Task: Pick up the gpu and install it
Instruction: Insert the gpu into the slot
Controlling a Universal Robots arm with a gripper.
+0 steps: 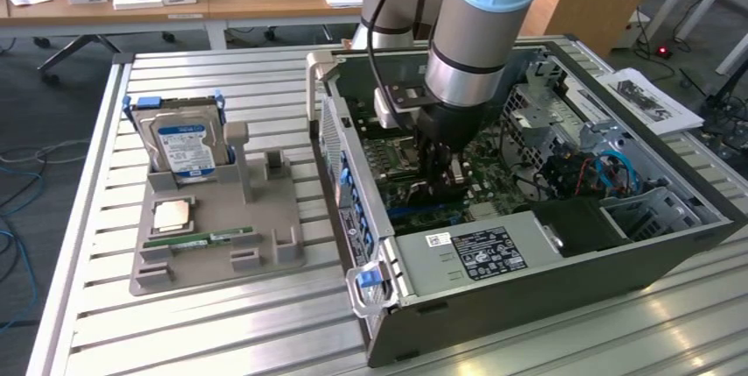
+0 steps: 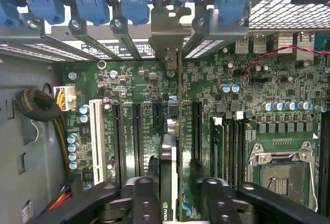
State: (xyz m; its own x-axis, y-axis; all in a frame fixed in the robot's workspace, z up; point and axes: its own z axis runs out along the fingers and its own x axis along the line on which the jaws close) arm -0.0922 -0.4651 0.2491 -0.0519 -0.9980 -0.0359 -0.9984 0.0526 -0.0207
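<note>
Jaws: mine, released, a gap beside the gpu (image 2: 168,175);
Gpu: upright between my jaws, edge-down on the motherboard (image 2: 149,79);
Case (image 1: 561,262): open around me

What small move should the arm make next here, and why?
Probably back the gripper straight off the card: it stands upright in a motherboard slot, its bracket against the case wall, and one finger sits clear of it.

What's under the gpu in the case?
The green motherboard, with black slots on either side. The gpu stands on edge; what lies directly under it is covered by the card.
</note>
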